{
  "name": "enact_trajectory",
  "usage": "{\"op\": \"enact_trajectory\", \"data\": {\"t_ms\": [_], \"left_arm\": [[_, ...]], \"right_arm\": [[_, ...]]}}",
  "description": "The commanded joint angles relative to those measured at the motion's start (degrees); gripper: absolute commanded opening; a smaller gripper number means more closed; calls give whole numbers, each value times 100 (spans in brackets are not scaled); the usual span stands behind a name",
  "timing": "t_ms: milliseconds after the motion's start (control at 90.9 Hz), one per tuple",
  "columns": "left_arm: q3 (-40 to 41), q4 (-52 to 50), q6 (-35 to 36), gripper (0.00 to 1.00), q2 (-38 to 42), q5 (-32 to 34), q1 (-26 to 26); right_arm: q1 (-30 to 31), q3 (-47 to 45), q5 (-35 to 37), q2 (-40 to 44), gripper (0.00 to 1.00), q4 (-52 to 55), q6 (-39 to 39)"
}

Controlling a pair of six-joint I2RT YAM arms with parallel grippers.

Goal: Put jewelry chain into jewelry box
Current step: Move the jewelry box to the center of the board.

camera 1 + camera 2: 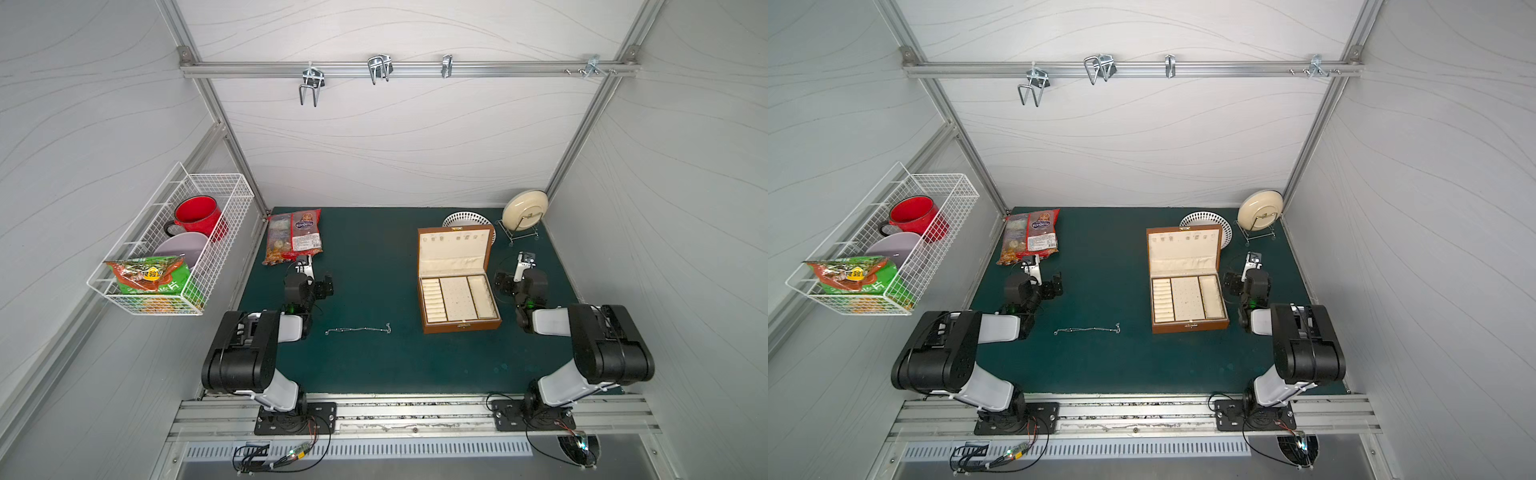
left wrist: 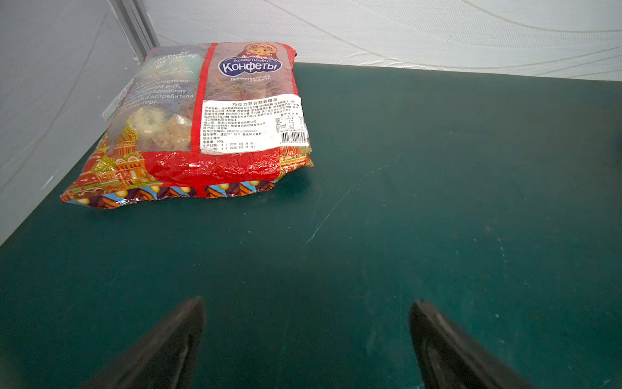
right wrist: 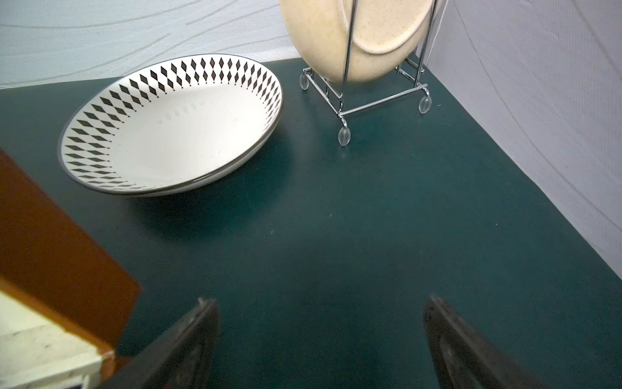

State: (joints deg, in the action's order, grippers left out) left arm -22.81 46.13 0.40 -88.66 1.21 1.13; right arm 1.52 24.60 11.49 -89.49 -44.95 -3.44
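The thin silver jewelry chain (image 1: 358,329) (image 1: 1087,329) lies stretched out on the green mat, between the two arms and left of the box. The brown jewelry box (image 1: 461,326) (image 1: 1190,326) stands open, its cream lining and lid facing up; its brown corner (image 3: 50,235) shows in the right wrist view. My left gripper (image 1: 304,262) (image 2: 306,301) is open and empty, behind the chain and close to a candy bag. My right gripper (image 1: 525,257) (image 3: 321,301) is open and empty, just right of the box lid. Neither wrist view shows the chain.
A candy bag (image 1: 295,235) (image 2: 202,128) lies at the back left of the mat. A diamond-patterned bowl (image 1: 457,217) (image 3: 175,124) sits behind the box, beside a cream plate (image 1: 524,209) (image 3: 353,40) in a wire rack. A white wire basket (image 1: 166,249) hangs on the left wall.
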Motion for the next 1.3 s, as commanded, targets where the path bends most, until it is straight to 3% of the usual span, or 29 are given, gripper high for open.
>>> {"op": "enact_trajectory", "data": {"t_ms": [0, 649, 704, 836, 1023, 1111, 1288], "left_arm": [[-129, 178, 49, 100, -28, -73, 37], [-145, 187, 13, 100, 49, -125, 90], [-349, -403, -90, 100, 377, 164, 90], [-1461, -2724, -667, 100, 1025, 1278, 88], [-3004, -5993, -2823, 100, 1493, 2161, 92], [-3364, -6776, -2833, 100, 1654, 1632, 98], [-3052, -7243, -2997, 100, 2311, 259, 75]], "right_arm": [[-13, 11, -37, 68, 99, -10, -35], [12, -23, 131, 142, 99, -88, -23], [72, 78, 502, 477, 99, 269, -71], [-48, 751, 1089, 1555, 99, 2446, -757], [-124, 1054, 1423, 2877, 99, 4113, -2370], [-134, 1288, 1520, 3314, 99, 5093, -3288], [-121, 1607, 413, 3545, 99, 5938, -3240]]}}
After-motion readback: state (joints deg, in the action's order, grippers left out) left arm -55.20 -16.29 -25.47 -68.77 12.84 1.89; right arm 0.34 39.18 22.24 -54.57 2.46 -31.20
